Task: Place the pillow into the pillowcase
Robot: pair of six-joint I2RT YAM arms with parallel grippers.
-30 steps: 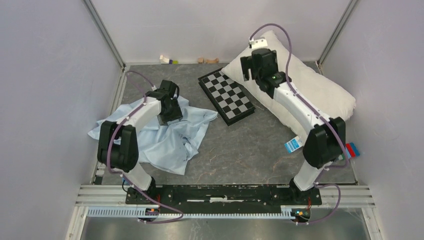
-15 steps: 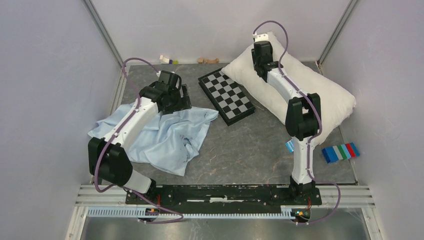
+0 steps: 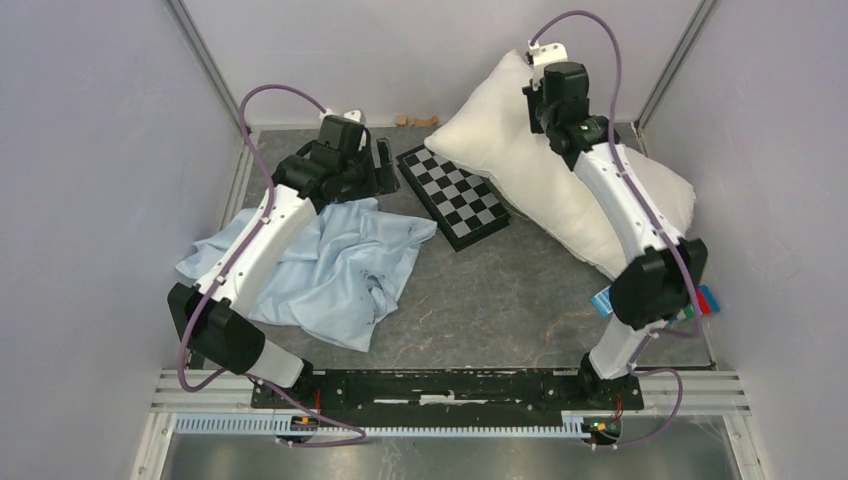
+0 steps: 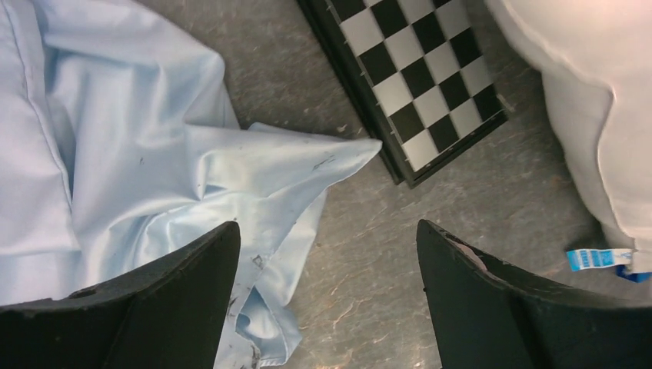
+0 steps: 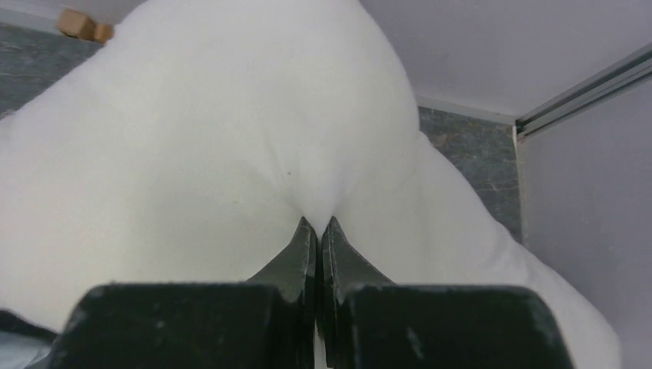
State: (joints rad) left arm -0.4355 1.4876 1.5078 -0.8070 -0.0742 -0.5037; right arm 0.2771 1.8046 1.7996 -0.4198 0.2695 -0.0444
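pillow (image 3: 525, 180) now up in right gripper (image 5: 317, 224)

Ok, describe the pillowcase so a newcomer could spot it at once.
On the grey table, look left, under the left arm. The pillowcase is the crumpled pale-blue cloth lying there, beside the checkerboard. Unlike the plump white pillow on the right, it is thin and flat.
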